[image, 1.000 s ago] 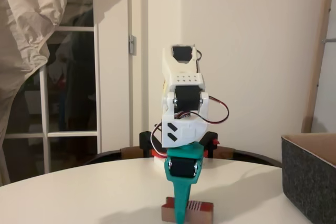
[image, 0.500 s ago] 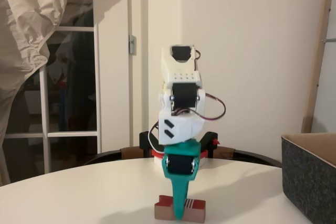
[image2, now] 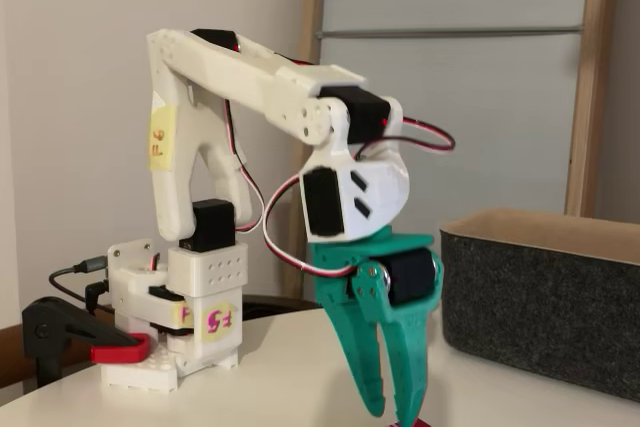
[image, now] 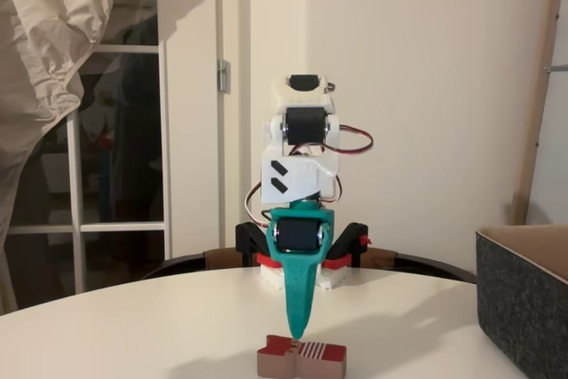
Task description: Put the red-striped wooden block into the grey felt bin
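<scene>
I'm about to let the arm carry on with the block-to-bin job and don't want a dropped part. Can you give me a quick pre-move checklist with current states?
1. Gripper above the red-striped wooden block: ok.
2. Block secured between fingers: not ok; the tips sit at its top.
3. Block lifted off the white table: not ok.
4. Grey felt bin open, upright: ok.
5. Bin contents: cannot tell.
</scene>
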`<action>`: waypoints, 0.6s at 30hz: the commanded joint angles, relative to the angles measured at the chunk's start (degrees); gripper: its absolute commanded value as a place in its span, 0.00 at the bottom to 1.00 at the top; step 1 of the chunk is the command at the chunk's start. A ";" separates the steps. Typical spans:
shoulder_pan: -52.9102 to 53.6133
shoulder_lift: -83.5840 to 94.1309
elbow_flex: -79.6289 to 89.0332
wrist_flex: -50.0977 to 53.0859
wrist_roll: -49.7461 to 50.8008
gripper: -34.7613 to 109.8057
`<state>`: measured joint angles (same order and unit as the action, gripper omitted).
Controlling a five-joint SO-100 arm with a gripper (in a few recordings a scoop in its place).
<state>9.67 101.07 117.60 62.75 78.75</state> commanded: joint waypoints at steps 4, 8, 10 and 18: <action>1.32 2.46 1.41 0.53 0.44 0.37; 1.41 2.29 1.67 0.44 0.70 0.39; 1.41 2.29 1.58 0.44 0.44 0.40; 0.00 2.20 1.49 0.26 -1.32 0.43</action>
<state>9.93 101.16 119.00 62.75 77.43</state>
